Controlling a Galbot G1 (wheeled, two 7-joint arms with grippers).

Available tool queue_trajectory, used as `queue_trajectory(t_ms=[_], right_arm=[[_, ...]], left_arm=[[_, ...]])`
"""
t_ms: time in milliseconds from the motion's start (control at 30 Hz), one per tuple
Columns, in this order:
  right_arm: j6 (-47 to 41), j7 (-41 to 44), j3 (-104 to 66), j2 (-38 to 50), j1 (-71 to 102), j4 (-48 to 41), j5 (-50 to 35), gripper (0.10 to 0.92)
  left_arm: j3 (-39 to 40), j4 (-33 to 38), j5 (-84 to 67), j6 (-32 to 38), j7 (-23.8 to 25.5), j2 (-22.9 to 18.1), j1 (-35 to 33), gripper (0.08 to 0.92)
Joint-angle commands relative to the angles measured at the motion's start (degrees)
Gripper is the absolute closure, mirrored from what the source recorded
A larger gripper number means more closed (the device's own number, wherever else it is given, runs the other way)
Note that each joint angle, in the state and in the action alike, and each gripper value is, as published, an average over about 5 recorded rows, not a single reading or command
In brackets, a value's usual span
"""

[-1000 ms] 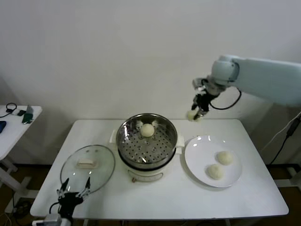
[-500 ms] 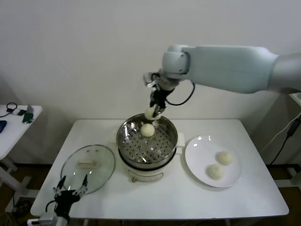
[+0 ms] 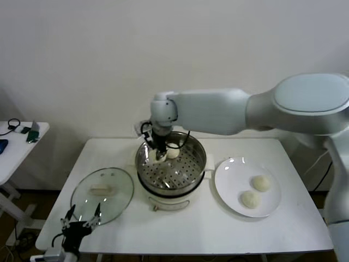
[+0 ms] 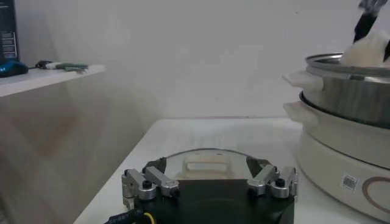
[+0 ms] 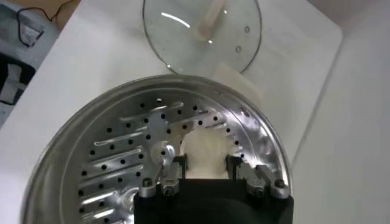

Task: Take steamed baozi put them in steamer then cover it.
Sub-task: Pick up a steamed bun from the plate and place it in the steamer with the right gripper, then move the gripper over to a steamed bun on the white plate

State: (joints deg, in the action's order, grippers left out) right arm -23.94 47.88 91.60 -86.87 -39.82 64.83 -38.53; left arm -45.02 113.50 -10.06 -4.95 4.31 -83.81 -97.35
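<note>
The steamer [image 3: 191, 177] stands mid-table, its perforated floor [image 5: 122, 176] shiny. My right gripper [image 3: 158, 154] reaches down inside it at the back left and is shut on a baozi [image 5: 206, 149], low over the floor. That baozi also shows in the left wrist view [image 4: 365, 52], above the steamer's rim. Another baozi [image 3: 173, 153] lies in the steamer right beside it. Two baozi [image 3: 261, 183] [image 3: 250, 199] lie on the white plate [image 3: 226, 185]. The cover [image 3: 102, 191] lies flat on the table, left of the steamer. My left gripper [image 3: 79, 219] is open and empty at the cover's near edge.
A side table [image 3: 16, 144] with small items stands at the far left. The wall is close behind the table. My right arm [image 3: 229, 112] spans over the steamer's back and the plate's far side.
My right gripper has carried the baozi leftwards from above the plate's far side and down into the steamer. My left gripper has hardly moved.
</note>
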Motion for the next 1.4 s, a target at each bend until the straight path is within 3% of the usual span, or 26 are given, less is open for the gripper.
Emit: queue_trajectory(t_ms=[33,333,700,1033,1400], right_arm=[[-0.4,-1.4,0.1,-3.1,4.8,-2.9,3.0,0.549],[-1.4,-2.4,-1.0,-2.3,4.8,-2.4,1.5,0.517],[2.9,1.7,-2.1,3.6,-3.6,1.0,-1.7,0.244],[7.4,10.4,2.1,23.3,-16.3,10.4,-5.3,0.203],[8.7,9.6,15.8,46.8,-17.5,24.3,5.0,0.203]], left_arm=[[0.1,0.1,0.0,-0.1,0.0,-0.1,0.0,0.177],[0.4,0.2,0.3,-0.3,0.1,-0.2,0.3,0.177],[0.5,0.9,0.4,-0.7,0.2,-0.3,0.2,0.177],[0.9,1.6,1.0,-0.9,0.2,-0.8,0.0,0.177],[1.2,1.3,1.2,-1.0,0.3,-1.1,0.6,0.177]])
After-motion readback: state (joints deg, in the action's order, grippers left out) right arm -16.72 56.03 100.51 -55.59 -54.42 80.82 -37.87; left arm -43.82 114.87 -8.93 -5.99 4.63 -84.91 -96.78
